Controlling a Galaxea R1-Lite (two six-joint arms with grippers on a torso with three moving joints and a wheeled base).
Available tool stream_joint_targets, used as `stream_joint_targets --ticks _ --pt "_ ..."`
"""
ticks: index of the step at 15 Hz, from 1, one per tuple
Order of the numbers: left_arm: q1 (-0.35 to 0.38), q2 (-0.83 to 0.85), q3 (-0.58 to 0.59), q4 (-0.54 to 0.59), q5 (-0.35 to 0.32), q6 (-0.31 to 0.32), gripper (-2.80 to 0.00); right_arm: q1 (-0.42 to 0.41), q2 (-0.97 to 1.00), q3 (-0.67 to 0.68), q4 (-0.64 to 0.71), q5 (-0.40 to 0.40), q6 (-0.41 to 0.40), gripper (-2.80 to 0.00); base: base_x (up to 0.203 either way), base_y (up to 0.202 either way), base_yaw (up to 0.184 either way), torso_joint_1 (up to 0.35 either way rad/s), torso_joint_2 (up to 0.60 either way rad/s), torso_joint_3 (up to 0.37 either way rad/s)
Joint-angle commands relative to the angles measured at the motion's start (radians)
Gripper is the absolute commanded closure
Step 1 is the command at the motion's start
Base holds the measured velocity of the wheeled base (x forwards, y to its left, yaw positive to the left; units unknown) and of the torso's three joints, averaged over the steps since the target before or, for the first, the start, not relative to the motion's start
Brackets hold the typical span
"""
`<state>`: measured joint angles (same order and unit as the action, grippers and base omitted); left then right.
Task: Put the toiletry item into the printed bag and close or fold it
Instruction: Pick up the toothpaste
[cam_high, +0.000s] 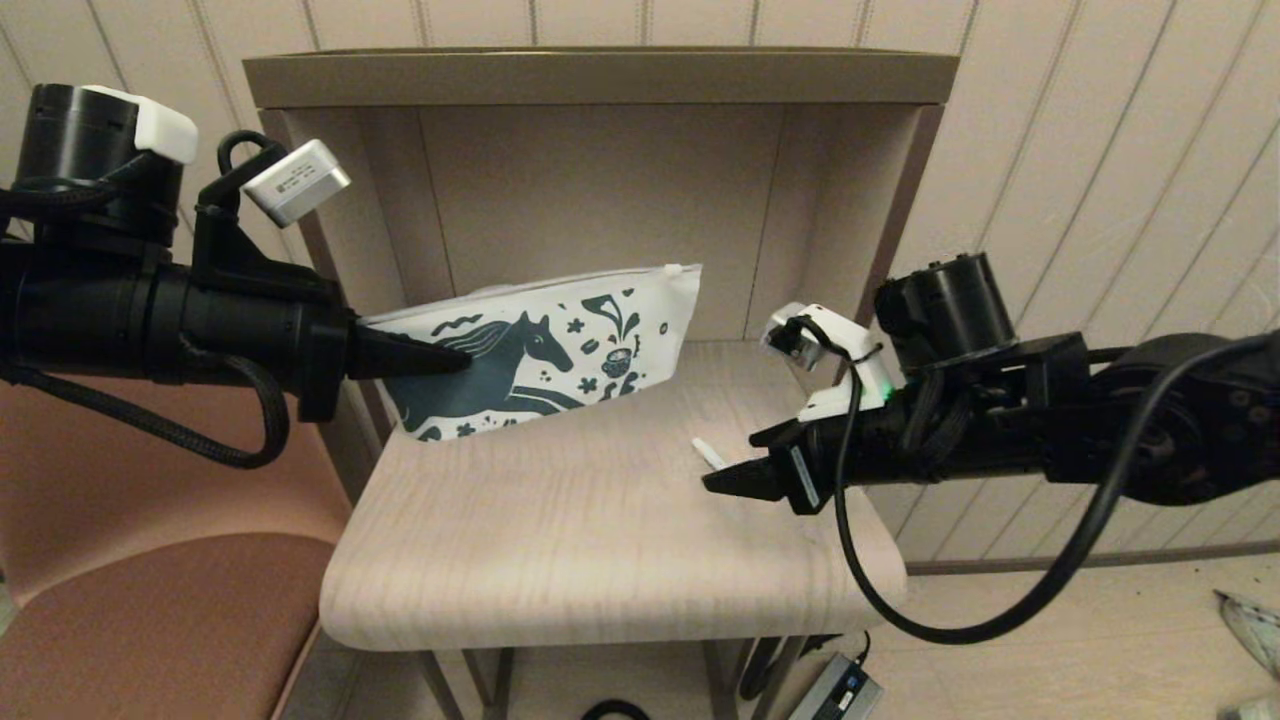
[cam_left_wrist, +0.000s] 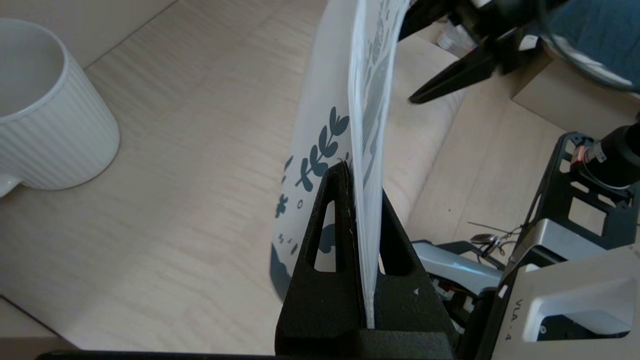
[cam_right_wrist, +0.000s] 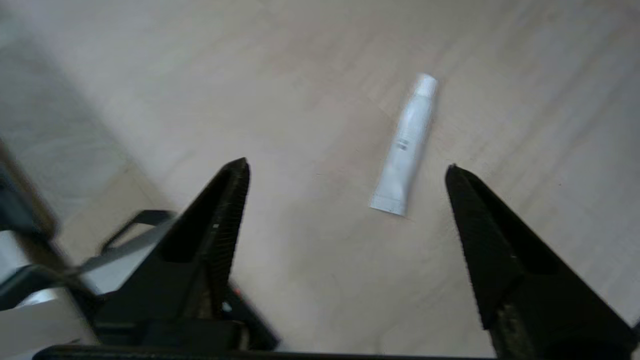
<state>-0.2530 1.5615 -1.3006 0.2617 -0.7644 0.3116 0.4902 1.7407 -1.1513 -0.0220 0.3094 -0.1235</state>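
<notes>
The printed bag, a white pouch with a dark teal horse, is held on edge over the shelf table, tilted up toward its zip end at the right. My left gripper is shut on the bag's left end; in the left wrist view the bag runs straight between the closed fingers. The toiletry item, a small white tube, lies flat on the table. My right gripper hovers open just above and near it, and only the tube's tip shows in the head view.
A white ribbed mug stands on the table behind the bag, seen clearly only in the left wrist view. The table sits inside a shelf niche with side walls and a top board. A brown seat lies to the left.
</notes>
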Motion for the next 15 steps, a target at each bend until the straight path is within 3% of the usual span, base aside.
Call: stream_joint_targets --ticks 1,9,15 --pt "0.0 0.002 0.0 0.001 -0.004 0.001 0.0 0.017 0.042 0.002 -0.002 -0.06 -0.014 -2.8 0.0 0.0 0.0 0.0 0.0 0.0" --pt "0.0 0.0 0.009 0.002 -0.021 0.006 0.0 0.027 0.097 -0.003 -0.033 -0.122 -0.021 -2.8 0.0 0.0 0.0 0.0 0.0 0.0" --pt "0.0 -0.001 0.009 0.002 -0.021 0.004 0.0 0.028 0.103 -0.007 -0.042 -0.121 -0.019 -2.8 0.0 0.0 0.0 0.0 0.0 0.0"
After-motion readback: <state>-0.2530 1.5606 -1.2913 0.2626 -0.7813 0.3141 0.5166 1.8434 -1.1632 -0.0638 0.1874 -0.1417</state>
